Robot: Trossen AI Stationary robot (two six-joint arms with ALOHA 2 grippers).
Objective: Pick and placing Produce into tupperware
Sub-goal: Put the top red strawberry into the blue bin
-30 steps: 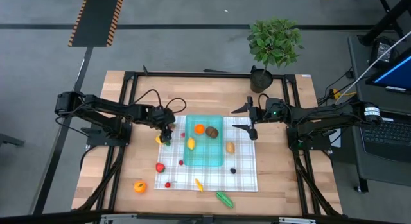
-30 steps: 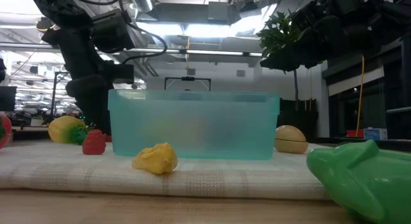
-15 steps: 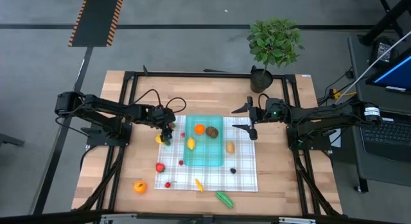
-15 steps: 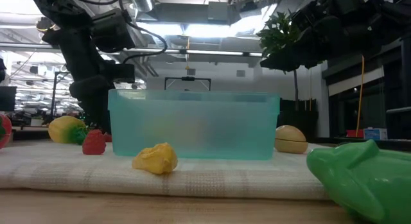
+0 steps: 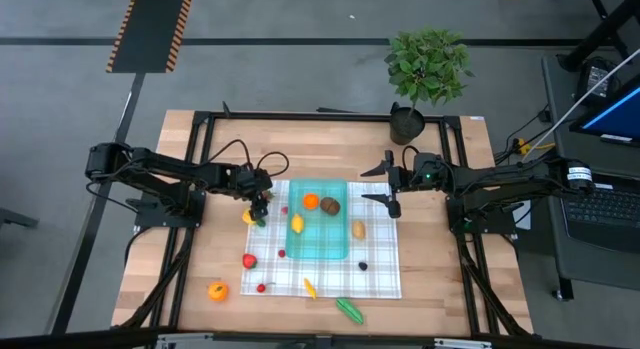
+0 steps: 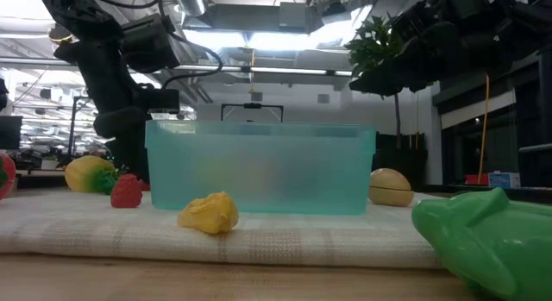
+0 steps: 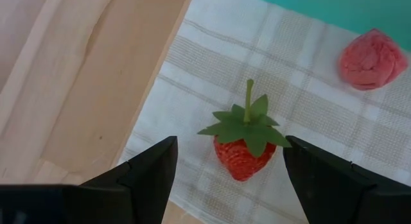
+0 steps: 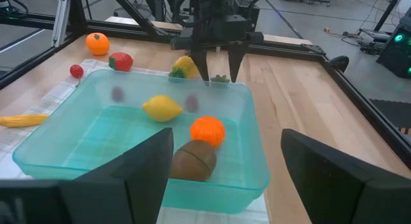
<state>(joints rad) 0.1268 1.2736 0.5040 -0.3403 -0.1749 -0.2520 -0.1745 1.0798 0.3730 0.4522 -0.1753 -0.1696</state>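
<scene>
The teal tupperware (image 5: 322,232) stands on a checked cloth (image 5: 380,279) and holds an orange (image 5: 311,201), a brown piece (image 5: 331,206) and a lemon (image 8: 162,109). Left of its wall, near the cloth's left edge, a red strawberry (image 7: 243,153) with green leaves lies on the cloth. My left gripper (image 7: 229,161) is open and points steeply down, one finger on each side of the strawberry, without touching it. It also shows in the right wrist view as the left gripper (image 8: 218,65). My right gripper (image 5: 392,185) hangs open at the tupperware's right side, holding nothing.
More produce lies around: a yellow piece (image 5: 247,217) beside the left gripper, a red piece (image 5: 249,260), an orange one (image 5: 217,290), a banana (image 5: 309,287), a green piece (image 5: 349,309), a potato (image 5: 358,229). A potted plant (image 5: 428,69) stands at the far edge.
</scene>
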